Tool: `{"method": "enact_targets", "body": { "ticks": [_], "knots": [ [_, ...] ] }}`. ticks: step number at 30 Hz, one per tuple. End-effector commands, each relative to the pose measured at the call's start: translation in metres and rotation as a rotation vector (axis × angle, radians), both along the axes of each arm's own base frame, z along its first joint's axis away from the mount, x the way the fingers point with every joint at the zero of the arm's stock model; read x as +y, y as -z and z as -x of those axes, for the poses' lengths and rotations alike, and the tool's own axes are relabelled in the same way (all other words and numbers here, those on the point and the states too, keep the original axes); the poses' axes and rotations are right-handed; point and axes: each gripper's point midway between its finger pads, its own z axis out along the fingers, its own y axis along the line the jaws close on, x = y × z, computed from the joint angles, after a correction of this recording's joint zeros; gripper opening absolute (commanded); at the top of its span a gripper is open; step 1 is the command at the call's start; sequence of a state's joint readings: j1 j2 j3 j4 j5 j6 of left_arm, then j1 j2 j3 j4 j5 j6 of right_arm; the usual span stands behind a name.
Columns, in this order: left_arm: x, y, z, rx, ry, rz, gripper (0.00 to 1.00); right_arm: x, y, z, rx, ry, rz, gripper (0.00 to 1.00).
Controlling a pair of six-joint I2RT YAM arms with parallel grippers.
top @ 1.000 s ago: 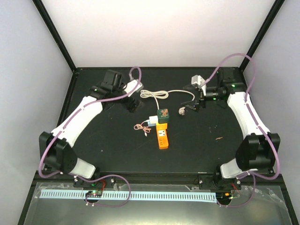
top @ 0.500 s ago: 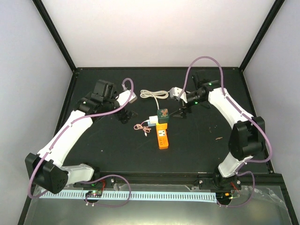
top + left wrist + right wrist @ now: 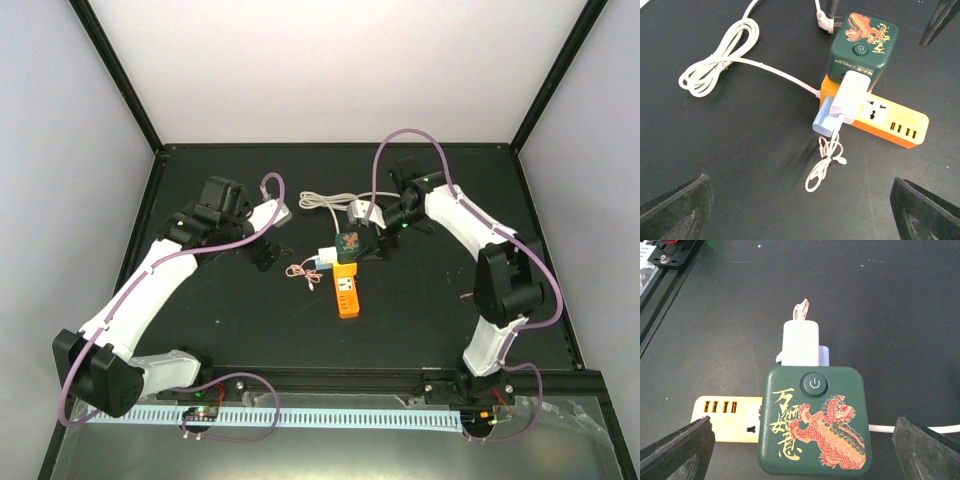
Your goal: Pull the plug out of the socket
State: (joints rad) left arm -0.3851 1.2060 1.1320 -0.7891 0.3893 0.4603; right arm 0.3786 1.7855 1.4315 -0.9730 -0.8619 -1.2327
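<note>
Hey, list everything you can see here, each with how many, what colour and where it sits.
socket: one, orange, mid-table
cube: one, dark green with dragon print, on the socket's end
plug: one, white, against the cube's side, above the socket
adapter: one, light blue, under the plug
cable: one, pink, thin, bundled by the adapter
cord: one, cream, coiled, running to the socket
pronged plug: one, white, loose by the cube
table: one, black
left hand: one, black, open, left of the socket, apart
right hand: one, black, open, fingers flanking the cube
</note>
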Motion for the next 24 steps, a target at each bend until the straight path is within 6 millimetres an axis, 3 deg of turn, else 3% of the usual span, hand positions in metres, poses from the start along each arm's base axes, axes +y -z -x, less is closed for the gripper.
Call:
{"method": "enact_targets", "body": {
  "ticks": [1, 9, 24],
  "knots": [
    [-0.001, -0.002, 0.007, 0.012, 0.017, 0.024, 0.99, 0.005, 0.004, 0.001, -0.019, -0.021, 0.010, 0.99],
    [-0.001, 0.005, 0.010, 0.026, 0.037, 0.010, 0.99, 0.009, 0.018, 0.004, -0.063, 0.004, 0.025, 0.95],
    [-0.003, 0.023, 0.023, 0.074, 0.108, -0.005, 0.94, 0.017, 0.019, 0.015, -0.035, 0.028, -0.027, 0.64]
  ]
}}
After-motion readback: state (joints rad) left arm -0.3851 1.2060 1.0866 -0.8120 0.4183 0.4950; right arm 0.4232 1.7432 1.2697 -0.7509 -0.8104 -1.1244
